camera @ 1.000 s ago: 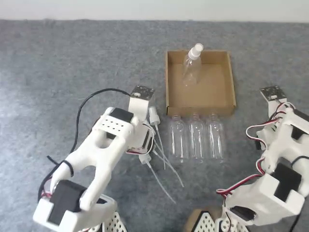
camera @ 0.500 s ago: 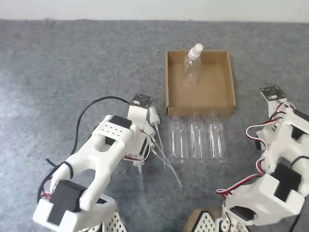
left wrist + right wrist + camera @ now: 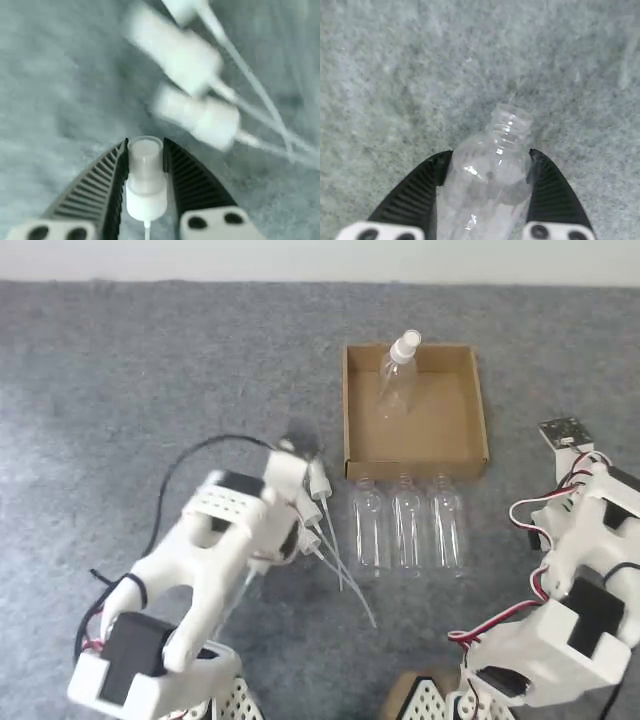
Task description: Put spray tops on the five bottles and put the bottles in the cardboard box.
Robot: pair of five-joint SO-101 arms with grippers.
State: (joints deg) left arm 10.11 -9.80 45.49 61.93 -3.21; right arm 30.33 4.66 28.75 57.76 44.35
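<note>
High view: left gripper (image 3: 145,145), gripping spray top (image 3: 146,185), moved left & twisted; right gripper (image 3: 491,154) holds bottle (image 3: 487,187).

Bottles (image 3: 405,525) clear glossy plastic; box (image 3: 348,410) matt cardboard; table (image 3: 120,390) rough grey carpet.

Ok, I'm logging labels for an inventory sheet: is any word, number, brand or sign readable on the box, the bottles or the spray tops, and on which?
No text can be read in any view.
cardboard box: plain walls, no print seen.
bottles: clear, no labels seen.
spray tops: plain white and blurred, no marks seen.
</note>
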